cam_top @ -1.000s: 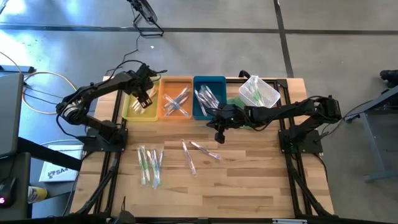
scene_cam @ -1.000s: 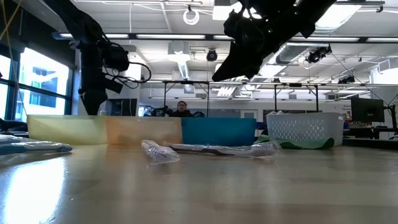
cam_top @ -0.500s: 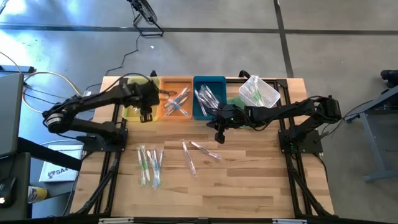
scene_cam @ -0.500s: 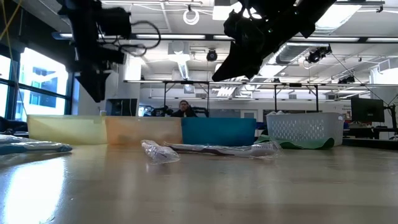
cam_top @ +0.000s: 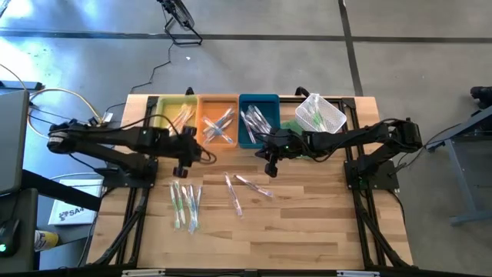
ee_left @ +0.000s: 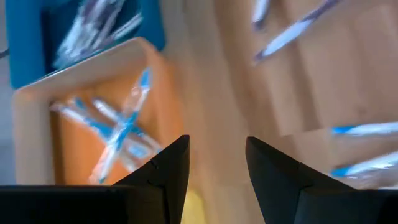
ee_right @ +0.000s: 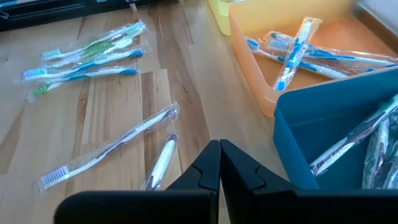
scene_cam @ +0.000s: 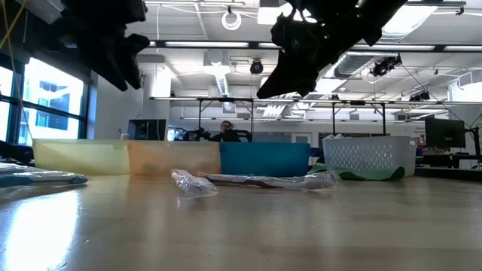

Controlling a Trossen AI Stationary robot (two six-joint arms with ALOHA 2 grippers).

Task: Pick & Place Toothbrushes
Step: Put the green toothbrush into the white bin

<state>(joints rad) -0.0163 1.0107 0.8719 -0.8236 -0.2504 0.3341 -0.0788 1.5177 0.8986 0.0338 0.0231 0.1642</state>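
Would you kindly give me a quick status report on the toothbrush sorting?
Left gripper open, empty, past the orange tray. Right gripper shut, empty, by the blue tray. Loose toothbrushes on table. Nothing blocking.

wrapped toothbrushes (scene_cam: 256,181) before trays; basket (scene_cam: 369,156) beside blue tray (scene_cam: 263,159)

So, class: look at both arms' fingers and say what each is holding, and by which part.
Nothing is held. The left gripper hangs open and empty over the table beside the orange tray. The right gripper is shut on nothing near the blue tray.
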